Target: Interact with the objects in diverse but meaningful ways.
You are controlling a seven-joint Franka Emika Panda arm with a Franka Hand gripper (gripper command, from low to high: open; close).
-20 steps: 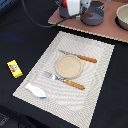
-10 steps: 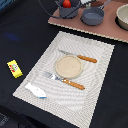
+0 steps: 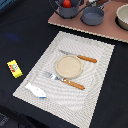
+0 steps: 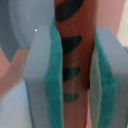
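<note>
sausage [image 4: 75, 55], brown w/ dark grill marks, sits upright between the gripper [image 4: 75, 75] fingers [image 4: 50, 75] in the wrist view. green pads flank it close on both sides & look pressed to it, so gripper is clamped on the sausage. grey-blue curved surface beside it, can't tell what it is.

exterior view: gripper not clearly seen. at the far edge, on a pinkish board [image 3: 107, 30], tomato [image 3: 66, 4] sits in a grey pot [image 3: 67, 10]; saucepan [image 3: 92, 16] just to the exterior view's right of it. striped placemat [image 3: 95, 85] lies nearer w/ round beige plate [image 3: 69, 66] in the middle, knife [image 3: 80, 56] & fork [image 3: 65, 81] either side. fish [image 3: 36, 90] on the mat's near corner. yellow packet [image 3: 14, 68] on the dark table [image 3: 25, 30], well apart to the exterior view's left.
</note>
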